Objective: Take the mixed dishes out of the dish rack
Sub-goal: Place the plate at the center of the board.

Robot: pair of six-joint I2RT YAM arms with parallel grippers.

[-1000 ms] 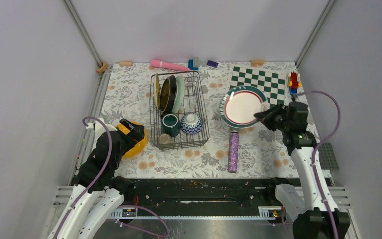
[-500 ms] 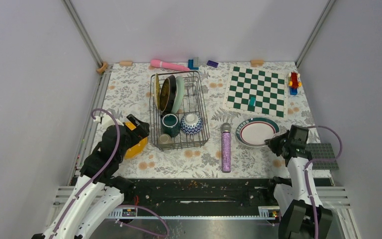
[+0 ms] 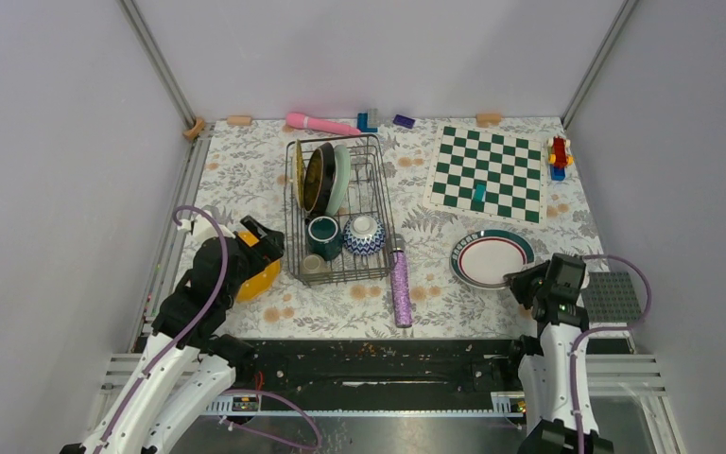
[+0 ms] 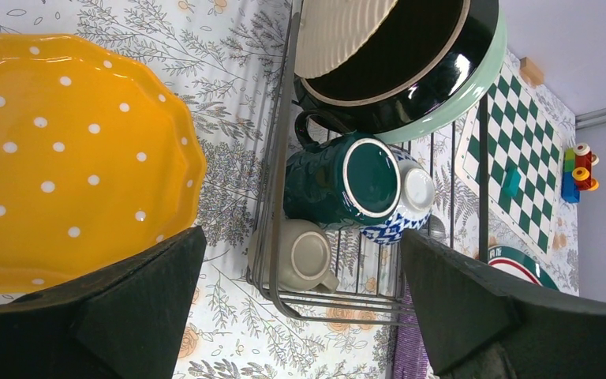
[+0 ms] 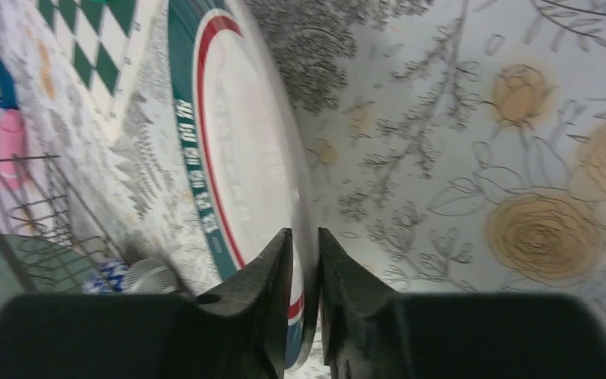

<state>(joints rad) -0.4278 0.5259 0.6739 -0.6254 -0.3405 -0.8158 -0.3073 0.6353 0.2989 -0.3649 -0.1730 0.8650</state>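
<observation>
Now the white plate [image 3: 490,258] has landed on the bench [image 3: 246,180] lower right, right fingers [image 5: 256,316] narrow astride its rim, left fingers [image 4: 126,316] wide: one dish unloaded.

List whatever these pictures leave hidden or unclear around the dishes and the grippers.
- Right wrist view: whether the right gripper actually pinches the rim of the white plate; blurred, and its own jaws hide the contact.
- Top view: most of the yellow plate, covered by the left gripper.
- Left wrist view: the upright plates in the dish rack, cut off by the top edge.
- Left wrist view: the purple cylinder, behind a jaw and the bottom edge.
</observation>
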